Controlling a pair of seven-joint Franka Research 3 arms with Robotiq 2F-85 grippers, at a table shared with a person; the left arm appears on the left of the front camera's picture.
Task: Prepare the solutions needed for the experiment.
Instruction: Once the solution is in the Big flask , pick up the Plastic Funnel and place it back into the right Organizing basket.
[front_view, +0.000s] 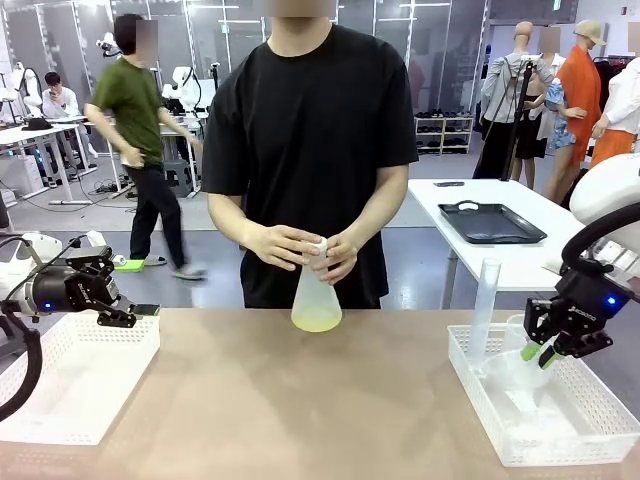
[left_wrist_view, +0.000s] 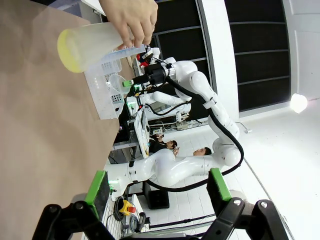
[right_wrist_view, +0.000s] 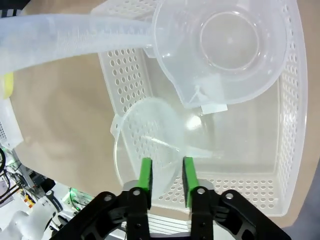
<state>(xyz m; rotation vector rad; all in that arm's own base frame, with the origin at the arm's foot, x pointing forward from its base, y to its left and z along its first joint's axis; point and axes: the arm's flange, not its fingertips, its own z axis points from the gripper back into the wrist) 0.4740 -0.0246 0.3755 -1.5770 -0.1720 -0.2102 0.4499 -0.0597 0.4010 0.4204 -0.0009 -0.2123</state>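
Nearest on the matte brown worktop (front_view: 300, 400) stand two white plastic baskets with perforated walls, one at each side. The left basket (front_view: 70, 385) has the left fingers (front_view: 140, 311) hovering over its far rim. In the left wrist view their two green pads (left_wrist_view: 97, 192) stand spread wide, with nothing between them.

The right basket (front_view: 560, 440) holds three pieces of translucent plastic labware. One is a tall, slim measuring cylinder (front_view: 487, 295), upright in the front view. One is a frosted round beaker (right_wrist_view: 230, 45) with a pouring lip. One is a thinner, clearer beaker (right_wrist_view: 150, 145) lying tipped beside it. The right fingers (front_view: 531, 350) point down into this basket. In the right wrist view their green pads (right_wrist_view: 145, 177) are parted by a narrow gap, and the clear beaker's thin rim lies in it. The pads do not visibly press on the rim, and they are opening, not holding it.

At the far edge, a person in a black T-shirt has both hands (front_view: 280, 245) around the neck of one frosted conical flask (front_view: 316, 290). The solutions (front_view: 316, 322) lie in its wide base as a shallow, pale yellow layer. I cannot tell whether the base rests on the worktop or is just above it.
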